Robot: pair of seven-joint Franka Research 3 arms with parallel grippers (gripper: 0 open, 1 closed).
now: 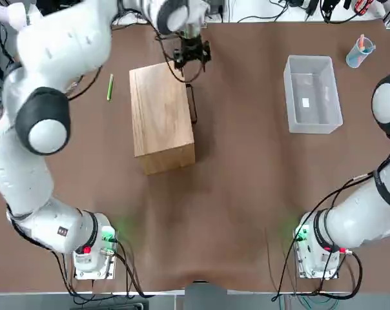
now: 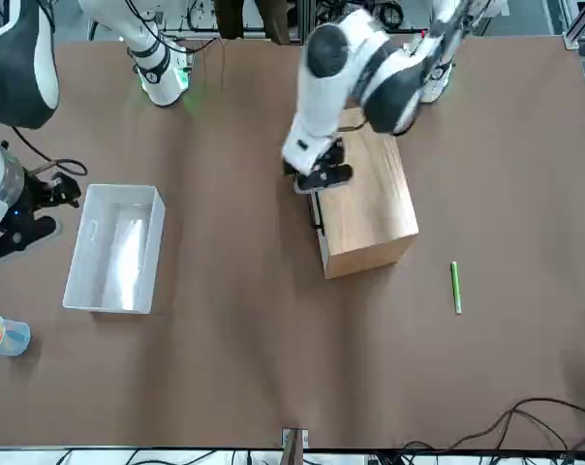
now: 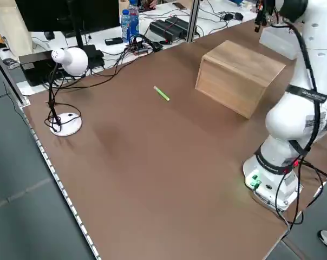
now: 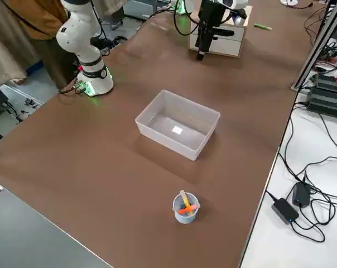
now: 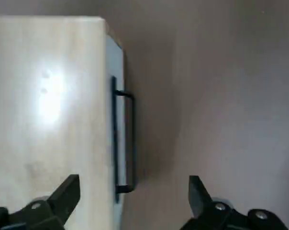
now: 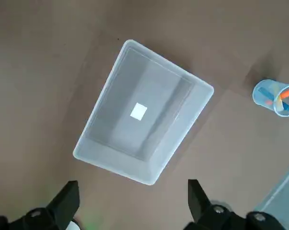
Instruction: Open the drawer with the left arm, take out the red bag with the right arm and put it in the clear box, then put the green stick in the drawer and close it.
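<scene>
Hand, left (image 5: 135, 201), spread wide and gripping nothing, above the handle side of the wooden box (image 1: 161, 116). Just under it, the black bar handle (image 5: 124, 139) on the box's handle face; drawer (image 5: 115, 120) looks shut, red bag not seen, presumably inside. Risk: fingers set down off-line would strike the box top or close beside the bar; a skewed pull could drag the whole box over the desk (image 1: 246, 219). Beyond the box's opposite side, green stick (image 1: 110, 87) flat on the desk; thin, so a shallow pinch may miss or roll it. Well off from the box's handle side, clear box (image 1: 312, 94), with right hand (image 6: 134, 203) near, also spread and holding nothing. Light-looking bin: a low pass by that arm might shove it.
</scene>
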